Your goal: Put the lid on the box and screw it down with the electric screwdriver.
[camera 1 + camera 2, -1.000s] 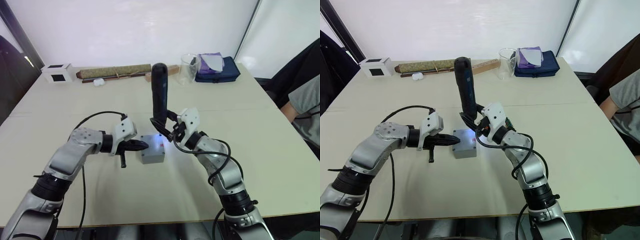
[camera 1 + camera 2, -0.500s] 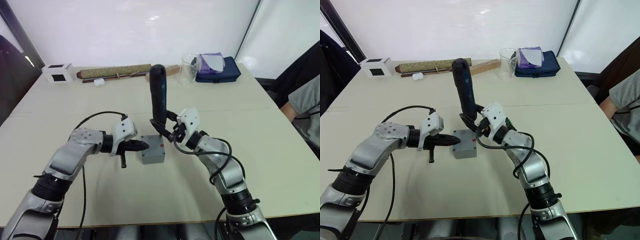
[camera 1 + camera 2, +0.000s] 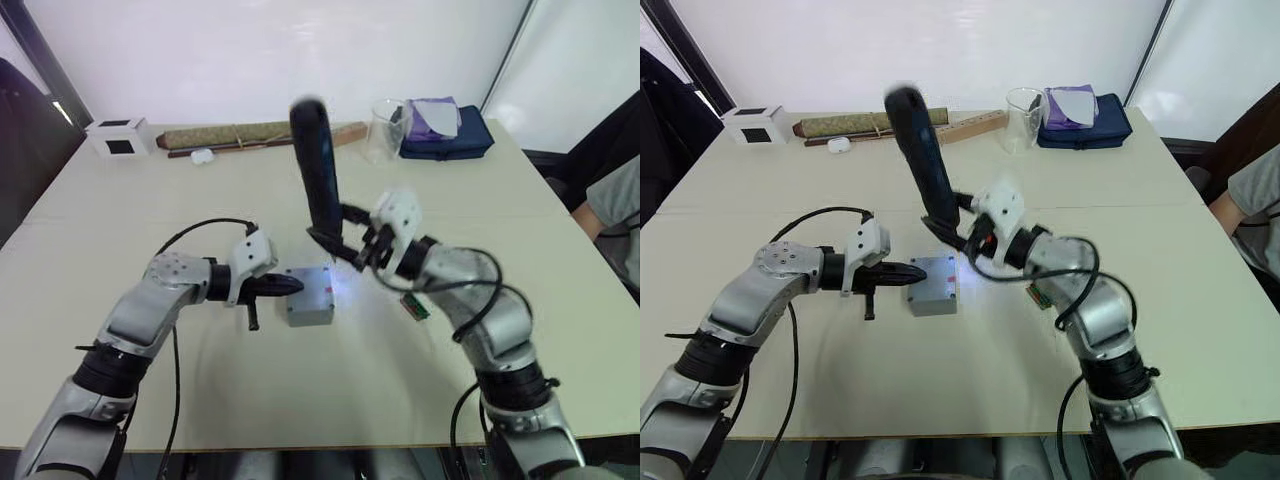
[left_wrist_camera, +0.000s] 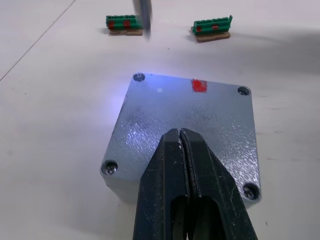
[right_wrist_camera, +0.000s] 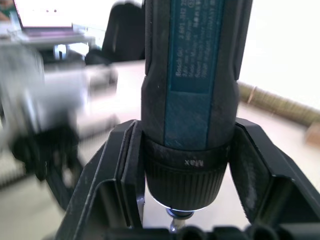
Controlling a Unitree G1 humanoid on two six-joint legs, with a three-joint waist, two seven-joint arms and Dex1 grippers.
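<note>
Your right gripper (image 3: pixel 352 243) is clamped around the collar end of the electric screwdriver (image 3: pixel 314 165), and since a second ago it has swung up and away: the tool now leans with its handle top to the left, and its bit hangs above the table just past the far side of the lid (image 4: pixel 187 121) instead of standing on a corner. The whole head view has also shifted, so part of that change is the camera's. I read it as a lift off one screw before moving to another, or a slip off the head; you cannot tell which from here.

Your left gripper (image 3: pixel 288 286) has its fingers pressed together, tips resting on the lid's near-left portion, pinning it as before. The lid sits on the box (image 3: pixel 310 310), which stands near the middle of the tabletop.

The left wrist view gives you what the head views cannot: four corner screws, a red mark near the lid's far edge, the blue glow of the tool's lamp on the metal, the blurred bit above the far-left corner, and two green connector blocks (image 4: pixel 124 24) beyond. The right wrist view shows the tool seated squarely between the fingers (image 5: pixel 257 165).
</note>
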